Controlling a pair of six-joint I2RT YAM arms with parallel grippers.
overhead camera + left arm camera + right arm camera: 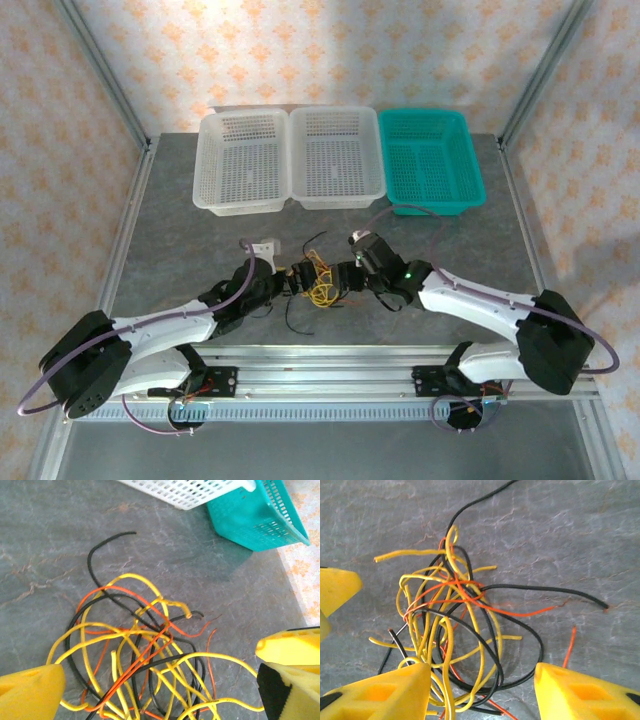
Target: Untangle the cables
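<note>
Cables (319,283), black, yellow and orange, tangled on grey surface (200,240); left jaws spread wide beside tangle, released; right jaws parted, straddling tangle, nothing clamped.

A tangle of cables (318,283), yellow, black and orange, lies at the middle of the grey worktop (180,230). The left gripper (293,281) and right gripper (345,277) close in on it from either side. Across the upper frame stand two white baskets (245,113) and, to their right, a teal basket (425,112).
</note>
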